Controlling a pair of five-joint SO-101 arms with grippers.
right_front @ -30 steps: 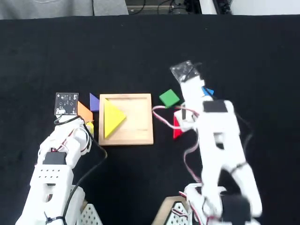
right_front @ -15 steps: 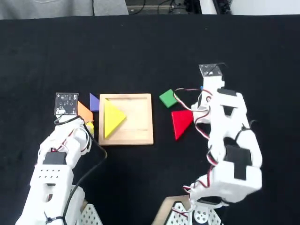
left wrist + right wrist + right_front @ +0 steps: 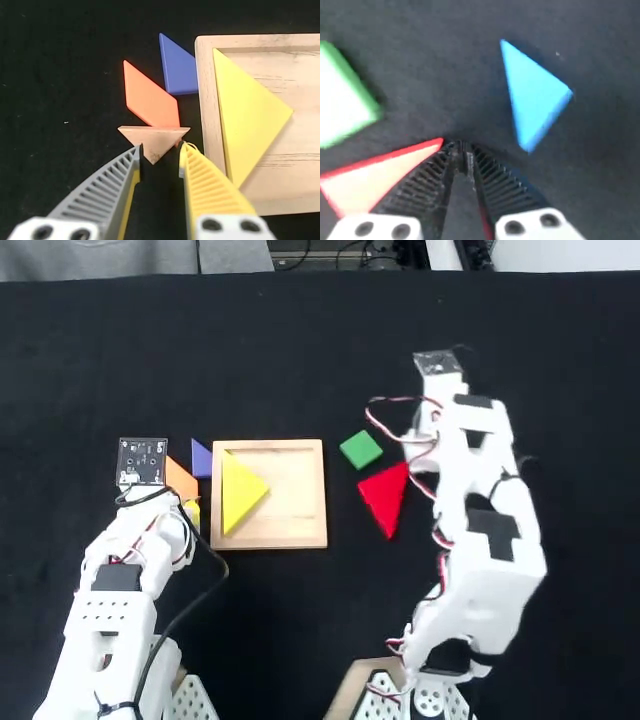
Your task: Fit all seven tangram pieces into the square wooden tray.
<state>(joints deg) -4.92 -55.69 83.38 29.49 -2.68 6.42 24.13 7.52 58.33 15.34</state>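
Shut beside red triangle [image 3: 370, 180], ribbed right gripper [image 3: 464, 148]

No text, label, brand, number or sign can be read in any view. Nothing is printed on the wooden tray [image 3: 268, 538]. Marks are seen on the small circuit board [image 3: 142, 461] to the left of the tray, but they are too small to be made out.
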